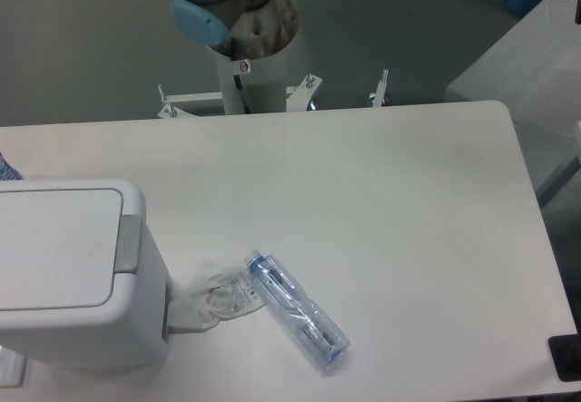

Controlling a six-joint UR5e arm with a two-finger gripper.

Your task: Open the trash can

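fixed overhead view of white table [363, 175]. trash can [77, 270] at near-left corner of table, partly cut off by left edge of frame. boxy, white, rounded corners. flat lid [54, 248] lying closed, flush with body. grey push tab [129, 242] on right edge of lid, facing table centre.

clear plastic bottle [296, 308] lying on its side just right of can, near front edge of table. blue-tinted cap end pointing toward upper left, base toward lower right. not touching can. crumpled clear plastic wrapper [218, 298] between can and bottle, left end against lower right side of can, right end touching or overlapping cap end of bottle; cannot separate the two by eye.

arm base [250, 57] mounted behind far edge of table, top centre-left. only lowest joints visible: grey housing with light blue cap [198, 19], white pedestal below, metal bracket with bolts [241, 102] at foot. rest of arm leaves frame at top.

claw partly in view at top right corner; spread. nothing in contact with can, lid or tab.

second grey-white table surface [522, 66] at upper right, apart from main table. dark object [567, 357] at lower right corner of frame, cut off, unidentified.
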